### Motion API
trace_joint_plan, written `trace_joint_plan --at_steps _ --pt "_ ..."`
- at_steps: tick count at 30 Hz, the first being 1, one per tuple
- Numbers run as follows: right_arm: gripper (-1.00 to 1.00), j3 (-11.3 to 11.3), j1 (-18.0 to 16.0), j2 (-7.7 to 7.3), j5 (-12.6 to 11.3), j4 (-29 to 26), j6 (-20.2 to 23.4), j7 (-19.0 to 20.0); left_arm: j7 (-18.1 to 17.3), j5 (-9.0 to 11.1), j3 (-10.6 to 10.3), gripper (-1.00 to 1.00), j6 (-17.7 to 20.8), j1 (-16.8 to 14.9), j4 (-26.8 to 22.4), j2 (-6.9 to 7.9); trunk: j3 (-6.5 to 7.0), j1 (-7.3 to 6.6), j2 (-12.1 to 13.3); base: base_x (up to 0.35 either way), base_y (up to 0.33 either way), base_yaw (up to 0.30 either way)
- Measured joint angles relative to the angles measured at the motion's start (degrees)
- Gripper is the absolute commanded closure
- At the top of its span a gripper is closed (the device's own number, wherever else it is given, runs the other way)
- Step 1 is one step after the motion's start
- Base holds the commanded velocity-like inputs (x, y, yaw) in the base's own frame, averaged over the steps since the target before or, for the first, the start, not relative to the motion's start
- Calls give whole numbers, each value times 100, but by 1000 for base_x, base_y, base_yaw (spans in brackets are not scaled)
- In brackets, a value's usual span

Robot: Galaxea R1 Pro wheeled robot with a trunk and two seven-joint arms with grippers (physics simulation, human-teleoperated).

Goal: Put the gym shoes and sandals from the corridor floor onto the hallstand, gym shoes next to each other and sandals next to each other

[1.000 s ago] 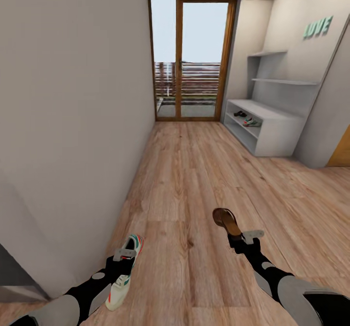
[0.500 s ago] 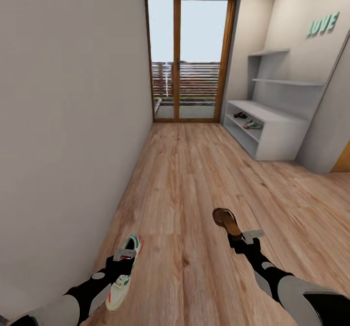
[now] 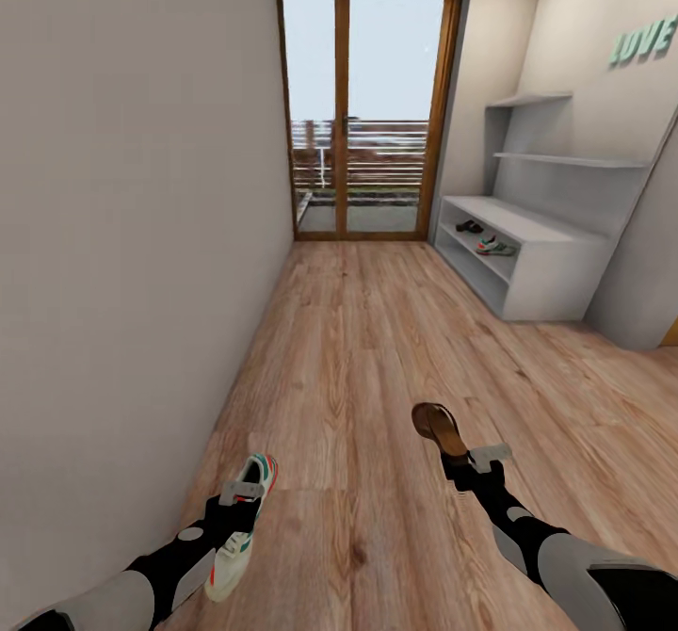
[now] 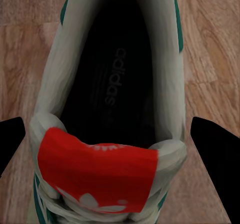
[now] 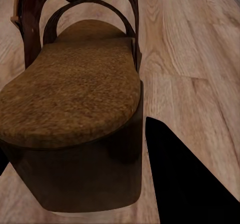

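Now, head view: the left gripper (image 3: pixel 242 493) is closed on a gym shoe (image 3: pixel 241 527), and the right gripper (image 3: pixel 477 459) is closed on the heel end of a sandal (image 3: pixel 439 428); both are carried above the corridor floor (image 3: pixel 377 358).
Head view, rack: the shoe rack (image 3: pixel 556 264) stands well ahead at the right wall, near the glass door (image 3: pixel 363 108); one sandal (image 3: pixel 468 227) and one gym shoe (image 3: pixel 496 248) lie side by side on its upper low shelf.
Left wrist view: the gym shoe (image 4: pixel 117 108) sits between the two dark fingers (image 4: pixel 217 159), which press at its sides near the red tongue tab; floor planks show beneath it.
Right wrist view: the sandal (image 5: pixel 75 114) is seen heel first, straps at the far end, with one dark finger (image 5: pixel 185 179) beside its sole; the other finger barely shows, so I judge the grip from the head view.
Progress: about half done, I judge. Two are on the rack, two are in hand and well apart from it; driving up and placing remain.
Pairing left: each carried one must go next to its mate.
Count: two gym shoes, two sandals, one rack, two grippers.
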Motion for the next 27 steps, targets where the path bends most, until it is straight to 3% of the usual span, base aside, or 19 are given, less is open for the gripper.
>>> trace_joint_plan --at_steps 19,27 --pt "100 0 0 0 2 0 0 0 0 0 5 100 0 0 0 0 0 0 0 340 -168 0" --pt "100 0 0 0 2 0 0 0 0 6 22 100 25 -1 -14 0 0 0 0 341 -66 0"
